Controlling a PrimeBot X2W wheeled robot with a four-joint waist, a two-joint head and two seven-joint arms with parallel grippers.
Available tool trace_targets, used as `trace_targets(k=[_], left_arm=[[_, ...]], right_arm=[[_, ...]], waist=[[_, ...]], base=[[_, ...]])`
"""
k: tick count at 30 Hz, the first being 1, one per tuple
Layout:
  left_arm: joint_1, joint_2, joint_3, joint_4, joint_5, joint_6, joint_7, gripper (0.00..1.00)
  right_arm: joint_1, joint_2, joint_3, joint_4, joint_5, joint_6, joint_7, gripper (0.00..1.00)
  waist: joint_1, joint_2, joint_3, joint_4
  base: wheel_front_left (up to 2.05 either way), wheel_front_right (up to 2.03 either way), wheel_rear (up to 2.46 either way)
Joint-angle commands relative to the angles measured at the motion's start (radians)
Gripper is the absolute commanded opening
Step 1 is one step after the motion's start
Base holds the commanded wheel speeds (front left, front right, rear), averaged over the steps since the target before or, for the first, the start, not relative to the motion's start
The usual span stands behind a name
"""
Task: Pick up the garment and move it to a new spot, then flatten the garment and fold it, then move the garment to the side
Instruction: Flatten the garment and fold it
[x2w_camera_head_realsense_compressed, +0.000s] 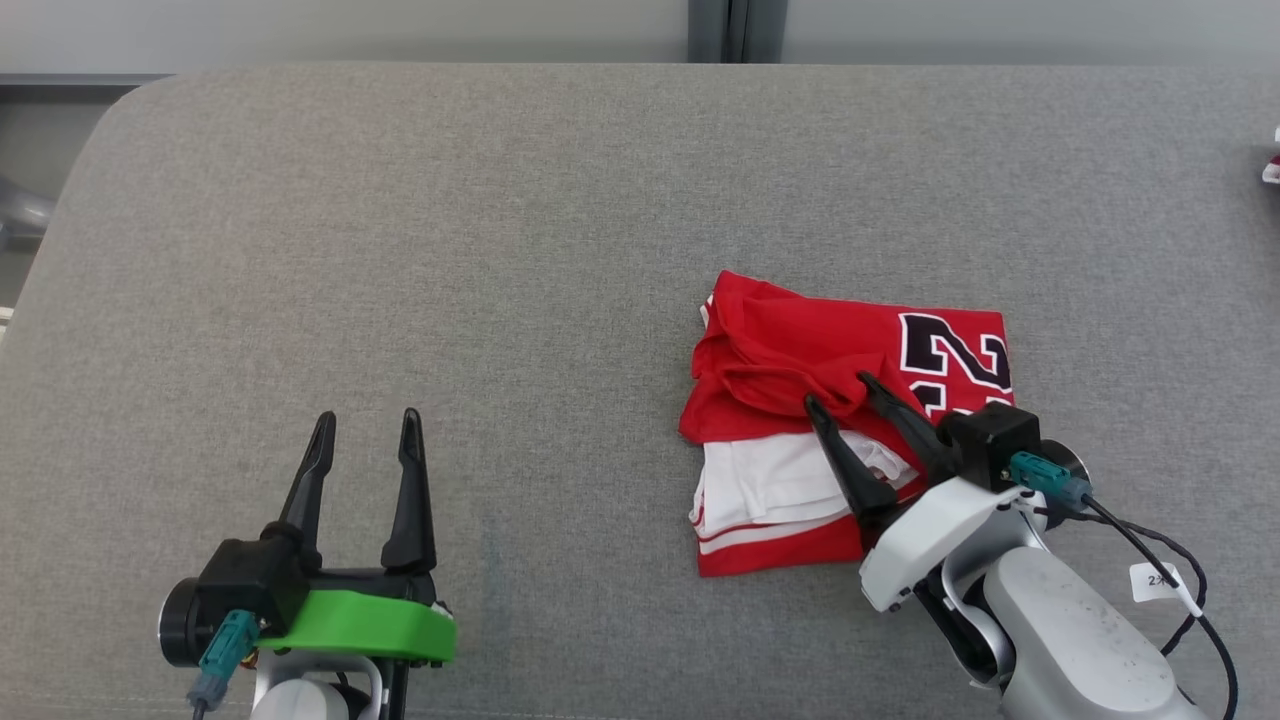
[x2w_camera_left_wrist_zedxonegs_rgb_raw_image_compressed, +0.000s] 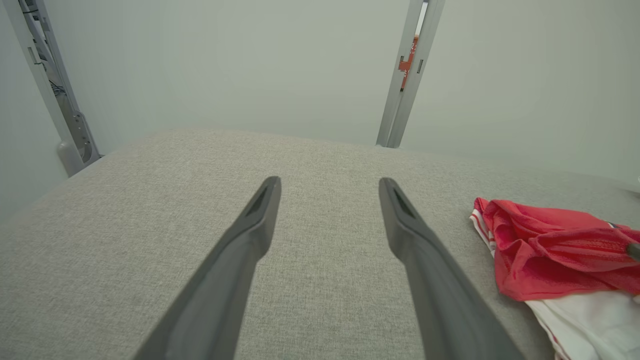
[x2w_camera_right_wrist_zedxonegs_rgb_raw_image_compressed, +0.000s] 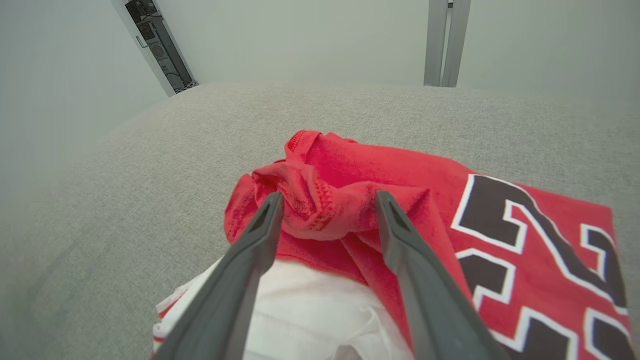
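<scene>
A: Head view first. Where's the garment (x2w_camera_head_realsense_compressed: 790, 340)?

B: On the desk (x2w_camera_head_realsense_compressed: 400, 250), right of middle, a loose red-and-white bundle. The right hand (x2w_camera_head_realsense_compressed: 838, 392) is over its near half, fingers apart. The left hand (x2w_camera_head_realsense_compressed: 367, 420) hangs spread and empty, well apart from it.

A: Which way does it lie?

B: It's nearly as deep as it is wide, so this is a guess: long axis across the desk, far edge dipping slightly to the right. The number (x2w_camera_head_realsense_compressed: 955, 360) end points right, the bunched end left.

A: Left wrist view?

B: The left hand (x2w_camera_left_wrist_zedxonegs_rgb_raw_image_compressed: 330, 184) is released over bare desk. The garment (x2w_camera_left_wrist_zedxonegs_rgb_raw_image_compressed: 550, 245) lies off to its right.

A: Right wrist view?

B: The right hand (x2w_camera_right_wrist_zedxonegs_rgb_raw_image_compressed: 328, 197) straddles a raised red fold (x2w_camera_right_wrist_zedxonegs_rgb_raw_image_compressed: 325, 212). Its fingers are parted around the fold, which isn't pinched flat. A white layer (x2w_camera_right_wrist_zedxonegs_rgb_raw_image_compressed: 310, 310) shows underneath.

A: What could go wrong?

B: Closing on that top fold alone. I'd expect it to lift one layer, so the bundle peels open and trails across the desk. The fingertips might also snag the mesh cloth.
</scene>
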Motion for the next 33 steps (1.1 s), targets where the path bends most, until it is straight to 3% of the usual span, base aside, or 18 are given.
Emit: trace_targets(k=[1,16,17,18,25,33], left_arm=[[-0.014,0.002,0.0,-0.003,-0.008,0.006,-0.002,1.0],[-0.003,0.002,-0.007,0.003,-0.019,0.013,-0.002,1.0],[-0.003,0.002,-0.008,0.003,-0.019,0.013,-0.002,1.0],[-0.003,0.002,-0.009,0.004,-0.019,0.012,-0.002,1.0],[0.008,0.002,0.002,0.004,-0.015,0.014,-0.002,1.0],[0.031,0.002,0.024,0.001,-0.003,0.009,-0.002,1.0]], right_arm=[[-0.012,0.0,0.007,0.014,0.011,-0.001,-0.007,0.0],[0.052,0.083,0.147,-0.042,0.119,-0.001,-0.002,0.02],[0.055,0.085,0.151,-0.043,0.121,-0.001,-0.002,0.44],[0.06,0.087,0.154,-0.037,0.125,-0.001,0.001,1.0],[0.055,0.068,0.118,-0.05,0.12,-0.001,-0.027,1.0],[0.102,-0.01,-0.076,-0.143,0.072,-0.001,-0.055,1.0]], waist=[[0.0,0.0,0.005,0.007],[0.0,0.0,-0.021,-0.003],[0.0,0.0,-0.021,-0.003],[0.0,0.0,-0.02,-0.003],[0.0,0.0,-0.025,-0.011],[0.0,0.0,-0.048,-0.054]], base=[[0.0,0.0,0.0],[0.0,0.0,0.0],[0.0,0.0,0.0],[0.0,0.0,0.0],[0.0,0.0,0.0],[0.0,0.0,0.0]])
